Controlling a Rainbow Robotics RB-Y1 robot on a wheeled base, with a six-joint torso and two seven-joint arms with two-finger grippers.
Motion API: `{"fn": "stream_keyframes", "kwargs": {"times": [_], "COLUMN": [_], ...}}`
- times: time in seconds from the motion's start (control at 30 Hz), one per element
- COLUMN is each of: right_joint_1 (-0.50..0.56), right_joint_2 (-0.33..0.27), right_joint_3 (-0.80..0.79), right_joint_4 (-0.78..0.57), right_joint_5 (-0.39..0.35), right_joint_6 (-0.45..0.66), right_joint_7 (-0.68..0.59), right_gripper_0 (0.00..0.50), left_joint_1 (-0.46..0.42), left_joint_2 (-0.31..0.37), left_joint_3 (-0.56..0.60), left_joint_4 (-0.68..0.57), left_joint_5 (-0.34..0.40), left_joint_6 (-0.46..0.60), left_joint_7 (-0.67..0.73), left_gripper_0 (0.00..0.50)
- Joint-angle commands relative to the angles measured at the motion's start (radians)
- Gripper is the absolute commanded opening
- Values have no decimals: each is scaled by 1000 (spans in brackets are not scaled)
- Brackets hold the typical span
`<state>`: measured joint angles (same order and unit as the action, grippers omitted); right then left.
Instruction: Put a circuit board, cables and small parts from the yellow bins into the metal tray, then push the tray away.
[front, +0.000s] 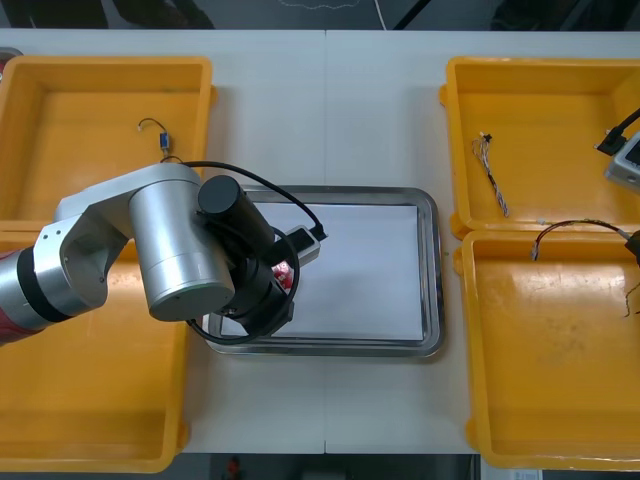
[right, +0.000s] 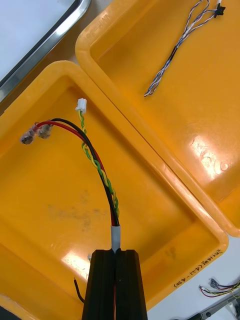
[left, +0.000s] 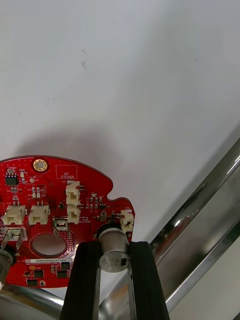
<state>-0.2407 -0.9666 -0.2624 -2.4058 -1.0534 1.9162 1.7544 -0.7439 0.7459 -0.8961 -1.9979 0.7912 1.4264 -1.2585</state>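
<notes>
gripping the round red circuit board (left: 50, 210) by a metal cylinder (left: 114, 244) at its edge, the left gripper (left: 114, 252) holds it over the metal tray (left: 200, 240), just inside the rim. the right gripper (right: 116, 256) is clamped on the red and yellow cable (right: 95, 160), which runs out from its fingertips over a yellow bin (right: 50, 210).

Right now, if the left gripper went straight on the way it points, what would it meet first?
Most likely the tray's white floor: the left gripper, its fingers around the board's metal cylinder, points down at it with nothing between. The board's edge may touch first; depth is unclear.
</notes>
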Motion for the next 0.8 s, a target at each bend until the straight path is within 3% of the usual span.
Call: {"fn": "stream_keyframes", "kwargs": {"times": [0.03,0.1,0.13,0.2,0.27,0.3,0.5,0.8], "right_joint_1": [-28,-28,-28,-26,-26,-26,-29,-120], "right_joint_2": [-41,-41,-41,-41,-41,-41,-41,-41], "right_joint_3": [9,9,9,8,9,9,9,98], "right_joint_4": [-4,-4,-4,-4,-4,-4,-4,-4], "right_joint_5": [-7,-7,-7,-8,-7,-7,-10,-39], "right_joint_6": [4,4,4,4,4,4,4,4], "right_joint_7": [50,50,50,50,48,50,50,54], "right_gripper_0": [0,0,0,0,0,0,0,0], "left_joint_1": [-37,-37,-37,-37,-37,-37,-37,-37], "left_joint_2": [-14,-11,-11,-8,-5,-5,1,-3], "left_joint_3": [-32,-37,-37,-38,-38,-38,-15,206], "left_joint_4": [-7,-7,-7,-5,-7,-7,-39,-124], "left_joint_5": [-32,-37,-37,-37,-33,-30,-17,88], "left_joint_6": [-14,-14,-14,-14,-14,-14,-6,183], "left_joint_7": [48,51,53,54,54,56,67,74], "left_gripper_0": [65,214,239,340,479,500,500,500]}}
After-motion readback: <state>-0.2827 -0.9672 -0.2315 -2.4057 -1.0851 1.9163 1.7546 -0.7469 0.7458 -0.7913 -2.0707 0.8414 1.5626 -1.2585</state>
